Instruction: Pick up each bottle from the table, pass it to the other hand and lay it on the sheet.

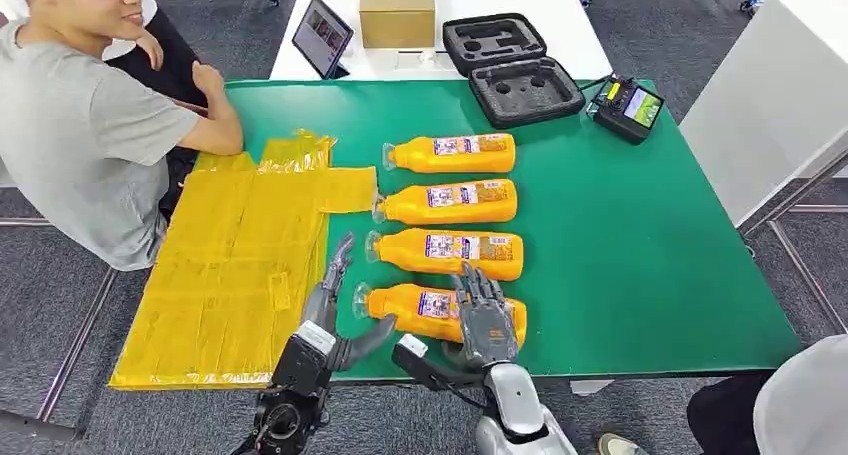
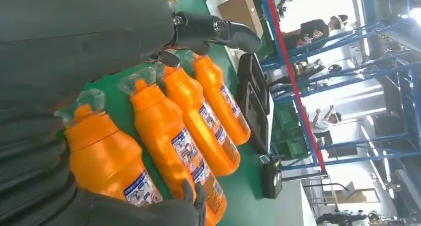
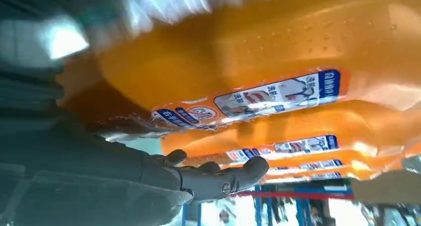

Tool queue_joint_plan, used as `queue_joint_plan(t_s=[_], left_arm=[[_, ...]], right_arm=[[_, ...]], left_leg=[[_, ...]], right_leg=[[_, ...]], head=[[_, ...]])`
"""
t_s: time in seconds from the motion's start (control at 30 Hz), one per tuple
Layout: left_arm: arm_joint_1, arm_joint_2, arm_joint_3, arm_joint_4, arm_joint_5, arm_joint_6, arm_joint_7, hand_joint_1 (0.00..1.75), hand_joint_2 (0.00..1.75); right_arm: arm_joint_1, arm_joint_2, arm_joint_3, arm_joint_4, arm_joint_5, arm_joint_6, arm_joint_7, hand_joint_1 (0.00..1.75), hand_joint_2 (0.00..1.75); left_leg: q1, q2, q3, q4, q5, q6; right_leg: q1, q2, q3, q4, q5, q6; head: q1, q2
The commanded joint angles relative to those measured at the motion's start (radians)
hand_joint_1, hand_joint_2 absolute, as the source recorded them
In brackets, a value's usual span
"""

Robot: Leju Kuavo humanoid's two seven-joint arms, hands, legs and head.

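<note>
Bottles lying in a row on green worktop (image 1: pixel 650 255): glossy orange plastic, clear caps. Right robot hand (image 1: pixel 487 320) is gripping nearest bottle (image 1: pixel 420 310); left robot hand (image 1: pixel 335 310) is hovering open.

Both arms are raised from below; the left hand (image 1: pixel 335 310) is held open, fingers spread, while the right hand (image 1: pixel 486 318) is laid palm-down, fingers extended

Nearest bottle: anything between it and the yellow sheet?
Only the left hand, open between the nearest bottle and the yellow sheet; it is the receiving hand. The right hand rests on the bottle. No other object lies on the green table there.
</note>
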Motion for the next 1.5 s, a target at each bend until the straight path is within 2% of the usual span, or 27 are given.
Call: queue_joint_plan(t_s=[0.03,0.23,0.37,0.47,0.57,0.63,0.97,1.03,1.1,1.13,1.17,1.23,1.3,1.33,1.37,1.43,1.47,1.5], left_arm=[[-0.038,-0.010,0.007,0.081,0.000,0.002,0.003,0.00,1.75],[-0.044,-0.016,0.010,0.083,0.005,0.000,0.003,0.00,1.75],[-0.041,-0.013,0.013,0.079,0.006,0.000,0.003,0.00,1.75],[-0.038,-0.013,0.015,0.077,0.007,0.002,0.003,0.00,1.75],[-0.034,-0.012,0.017,0.071,0.007,0.002,0.003,0.00,1.75],[-0.033,-0.012,0.017,0.070,0.007,0.002,0.003,0.00,1.75],[-0.016,-0.005,0.017,0.052,0.005,0.004,0.007,0.00,1.75],[-0.010,-0.001,0.015,0.038,0.007,0.001,0.007,0.00,1.75],[-0.006,-0.006,0.030,0.026,0.014,0.027,0.003,0.00,1.75],[-0.007,-0.007,0.032,0.024,0.016,0.031,0.003,0.00,1.75],[-0.003,-0.014,0.045,0.012,0.025,0.048,0.003,0.00,1.75],[0.010,-0.031,0.079,-0.028,0.058,0.110,0.003,0.00,1.75],[0.011,-0.045,0.101,-0.022,0.096,0.159,0.003,0.00,1.75],[0.010,-0.051,0.109,-0.013,0.118,0.173,0.003,0.00,0.00],[0.010,-0.054,0.113,-0.005,0.128,0.181,0.003,0.00,0.00],[0.009,-0.058,0.116,0.008,0.135,0.209,0.003,0.00,0.00],[0.013,-0.066,0.126,0.011,0.142,0.236,0.003,0.00,0.00],[0.015,-0.069,0.130,0.011,0.144,0.246,0.003,0.00,0.00]], right_arm=[[0.013,-0.009,-0.038,0.062,-0.064,0.094,-0.017,1.75,1.75],[0.007,-0.017,-0.040,0.092,-0.120,0.125,-0.032,1.75,1.75],[-0.002,-0.023,-0.043,0.123,-0.129,0.134,-0.027,1.75,1.75],[-0.007,-0.024,-0.045,0.138,-0.131,0.145,-0.019,1.75,1.75],[-0.015,-0.027,-0.052,0.165,-0.134,0.152,-0.009,1.75,1.75],[-0.018,-0.028,-0.053,0.175,-0.134,0.145,-0.010,1.75,1.75],[-0.024,-0.028,-0.077,0.217,-0.160,0.122,-0.022,1.75,1.75],[-0.019,-0.013,-0.117,0.204,-0.326,0.121,-0.175,1.75,1.75],[-0.010,-0.013,-0.128,0.189,-0.422,0.109,-0.286,1.75,1.75],[-0.010,-0.013,-0.129,0.188,-0.430,0.107,-0.292,1.75,1.75],[-0.005,-0.007,-0.136,0.170,-0.461,0.098,-0.323,1.75,1.75],[0.008,0.002,-0.138,0.133,-0.514,0.061,-0.378,1.75,1.75],[0.015,0.005,-0.138,0.103,-0.551,0.018,-0.404,1.75,1.75],[0.017,0.004,-0.137,0.095,-0.560,0.002,-0.409,1.75,1.75],[0.018,0.005,-0.139,0.090,-0.568,-0.007,-0.415,1.75,1.75],[0.022,0.005,-0.141,0.081,-0.589,-0.022,-0.428,1.75,1.75],[0.027,0.006,-0.145,0.077,-0.613,-0.053,-0.454,1.75,1.75],[0.028,0.005,-0.144,0.078,-0.619,-0.061,-0.462,1.75,1.75]], left_leg=[[0.000,-0.004,0.003,-0.002,0.000,-0.001],[0.001,-0.004,0.008,-0.002,-0.002,-0.003],[0.001,-0.003,0.010,-0.002,-0.001,0.000],[0.001,-0.002,0.012,-0.002,-0.001,0.000],[0.001,-0.002,0.012,-0.001,0.000,0.000],[0.001,-0.003,0.013,-0.001,-0.001,-0.001],[0.001,-0.001,0.018,-0.002,-0.003,-0.003],[0.001,-0.001,0.019,-0.002,-0.003,-0.002],[0.001,-0.002,0.015,-0.003,-0.001,-0.003],[0.001,0.000,0.018,-0.001,-0.003,-0.002],[0.001,-0.001,0.014,-0.002,-0.001,-0.003],[0.001,0.005,0.017,0.000,-0.005,0.000],[0.001,0.007,0.012,-0.002,-0.004,-0.001],[0.001,0.011,0.020,0.000,-0.009,0.001],[0.001,0.010,0.014,-0.001,-0.006,0.000],[0.001,0.008,0.014,-0.003,-0.006,-0.001],[0.000,0.008,0.019,-0.004,-0.007,-0.001],[0.000,0.009,0.019,-0.002,-0.003,-0.002]], right_leg=[[0.000,-0.002,0.004,-0.002,0.000,-0.001],[0.000,-0.002,-0.002,-0.003,-0.002,-0.002],[0.000,-0.002,0.001,-0.003,-0.001,-0.001],[0.001,-0.001,0.011,-0.003,0.000,0.000],[0.001,-0.002,0.010,-0.002,0.000,0.000],[0.001,-0.002,0.002,-0.002,-0.001,-0.001],[0.001,0.000,0.007,-0.003,-0.003,-0.002],[0.001,0.000,0.007,-0.003,-0.003,-0.002],[0.001,0.000,0.004,-0.003,-0.002,-0.002],[0.001,0.001,0.006,-0.002,-0.003,-0.002],[0.001,0.000,0.003,-0.003,-0.001,-0.002],[0.001,0.006,0.005,-0.001,-0.001,-0.002],[0.001,0.008,0.000,-0.002,0.001,-0.003],[0.001,0.012,0.007,-0.001,-0.002,-0.002],[0.001,0.010,0.001,-0.002,0.001,-0.003],[0.001,0.009,0.004,-0.003,0.001,-0.003],[0.001,0.009,0.016,-0.004,0.002,-0.002],[0.001,0.010,0.015,-0.003,0.002,-0.002]], head=[[0.000,0.000],[0.000,0.000],[0.000,0.000],[0.000,0.000],[0.000,0.000],[0.000,0.000],[0.000,0.000],[0.000,0.000],[0.000,0.000],[0.000,0.000],[0.000,0.000],[0.001,0.000],[0.001,0.000],[0.000,0.000],[0.000,0.000],[0.001,0.000],[0.000,0.000],[0.000,0.000]])
